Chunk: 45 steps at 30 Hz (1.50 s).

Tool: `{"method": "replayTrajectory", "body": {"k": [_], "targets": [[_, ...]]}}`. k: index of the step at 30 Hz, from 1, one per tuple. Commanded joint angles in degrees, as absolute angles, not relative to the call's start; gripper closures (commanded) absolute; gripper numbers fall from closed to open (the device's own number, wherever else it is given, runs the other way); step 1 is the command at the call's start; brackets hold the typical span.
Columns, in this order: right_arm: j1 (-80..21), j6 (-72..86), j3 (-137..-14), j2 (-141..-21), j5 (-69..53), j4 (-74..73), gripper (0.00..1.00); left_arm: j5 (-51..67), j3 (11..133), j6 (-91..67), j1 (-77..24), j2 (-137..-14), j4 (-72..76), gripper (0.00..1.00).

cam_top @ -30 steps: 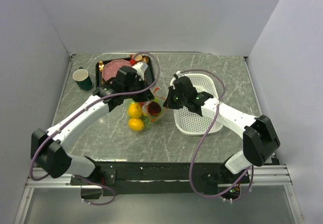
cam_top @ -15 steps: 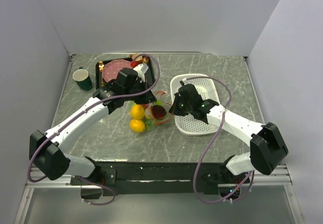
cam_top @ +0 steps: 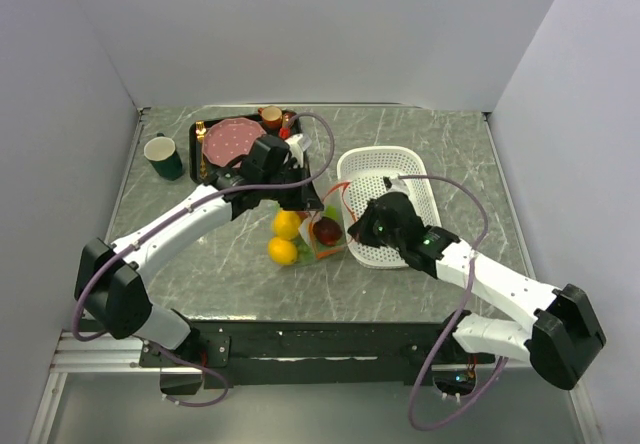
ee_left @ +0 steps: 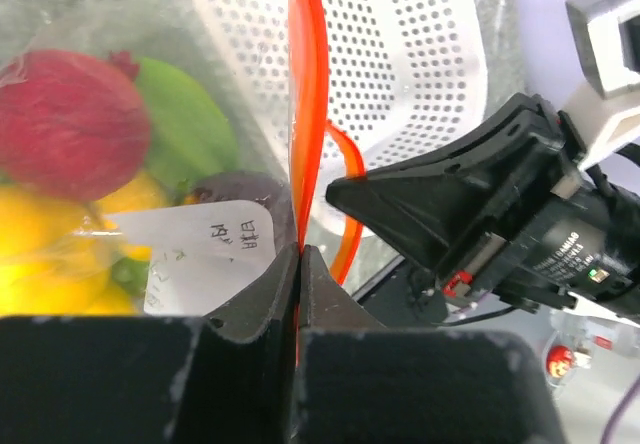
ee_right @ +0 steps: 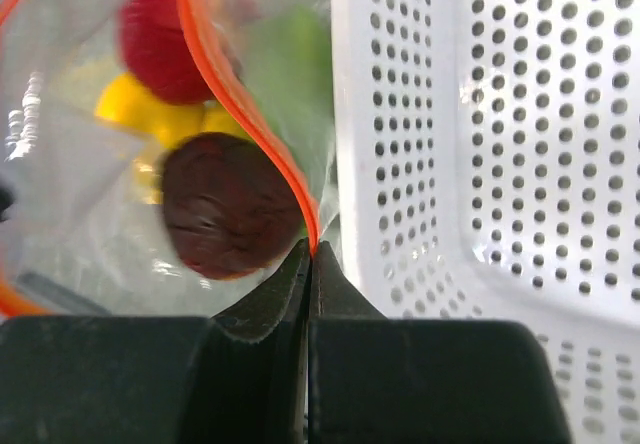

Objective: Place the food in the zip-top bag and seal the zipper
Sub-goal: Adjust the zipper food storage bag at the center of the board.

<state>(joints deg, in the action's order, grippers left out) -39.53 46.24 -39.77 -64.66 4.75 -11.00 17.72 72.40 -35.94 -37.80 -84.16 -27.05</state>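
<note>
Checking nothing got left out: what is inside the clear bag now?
Through the clear bag show a red piece, a dark purple piece, yellow pieces and a green piece. A white label and their overlap hide whatever lies beneath.

A grey-green marbled table (cam_top: 450, 134) is enclosed by plain white walls (cam_top: 300, 34). A white basket (cam_top: 385, 151) dotted with holes sits right of centre. At the back left, a black tray (cam_top: 196, 169) carries a pink speckled plate (cam_top: 228, 142), gold cutlery (cam_top: 200, 136) along its left edge and a small brown cup (cam_top: 270, 117) at its far side, while a dark green cup (cam_top: 163, 156) stands upright just left of the tray.
</note>
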Motion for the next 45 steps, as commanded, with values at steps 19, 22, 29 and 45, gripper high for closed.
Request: {"method": "replayTrajectory", "body": {"k": [19, 22, 29, 45], "targets": [[-40.08, 41.34, -49.81, -66.61, 2.50, -1.67, 1.00, 16.30, 81.20, -41.40, -40.35, -84.30, -23.62, 0.99], [-40.17, 36.50, -60.88, -70.30, -1.65, -6.41, 1.00, 11.62, 86.47, -39.56, -36.40, -80.96, -29.85, 0.99], [-40.78, 33.40, -72.58, -75.22, -13.26, -4.83, 0.99, -2.43, 89.39, -37.53, -27.86, -69.80, -40.24, 0.96], [-45.79, 39.73, -76.56, -91.76, -22.15, -7.38, 0.97, 1.39, 77.98, -39.81, -26.63, -67.14, -39.66, 0.99]]}}
